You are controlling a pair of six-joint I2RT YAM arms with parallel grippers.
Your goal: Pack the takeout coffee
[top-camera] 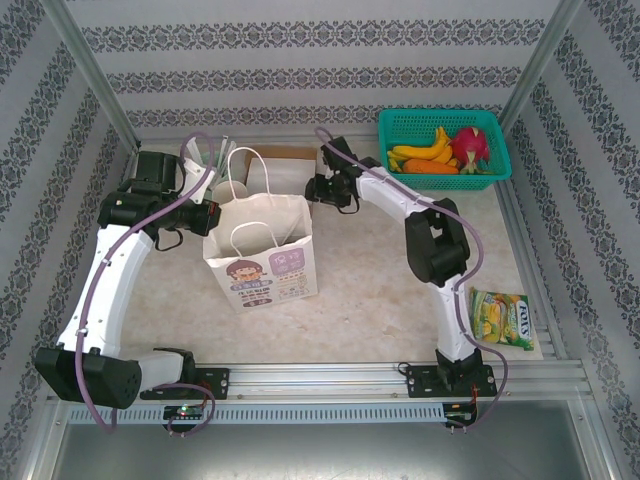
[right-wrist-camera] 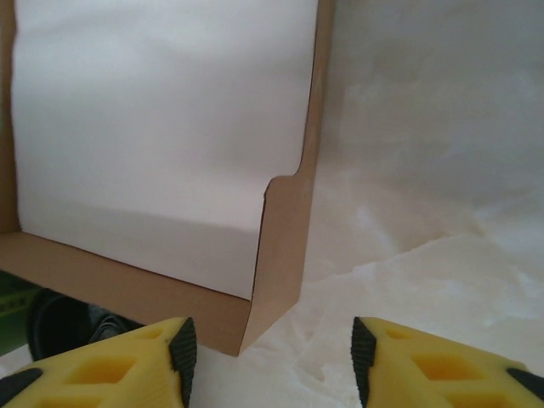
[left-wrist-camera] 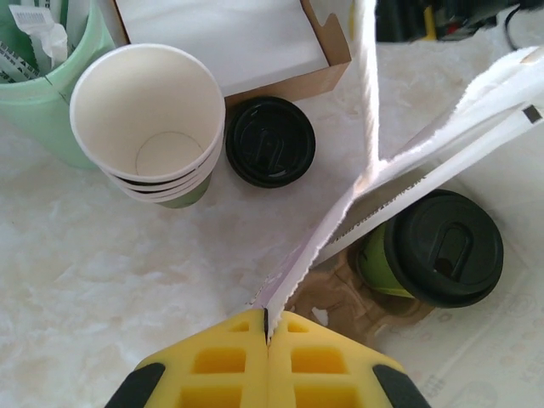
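The top camera looks from above and behind the arm bases down on the whole table (top-camera: pixel 380 300). The left wrist camera looks steeply down past the left gripper (left-wrist-camera: pixel 268 327), close over the paper bag (left-wrist-camera: pixel 442 144). The right wrist camera sits low, close to the cardboard tray (right-wrist-camera: pixel 280 255), which all three views share.

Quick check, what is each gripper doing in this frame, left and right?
Left gripper: closed, pinching the rim of the paper bag.
Right gripper: open, holding nothing.
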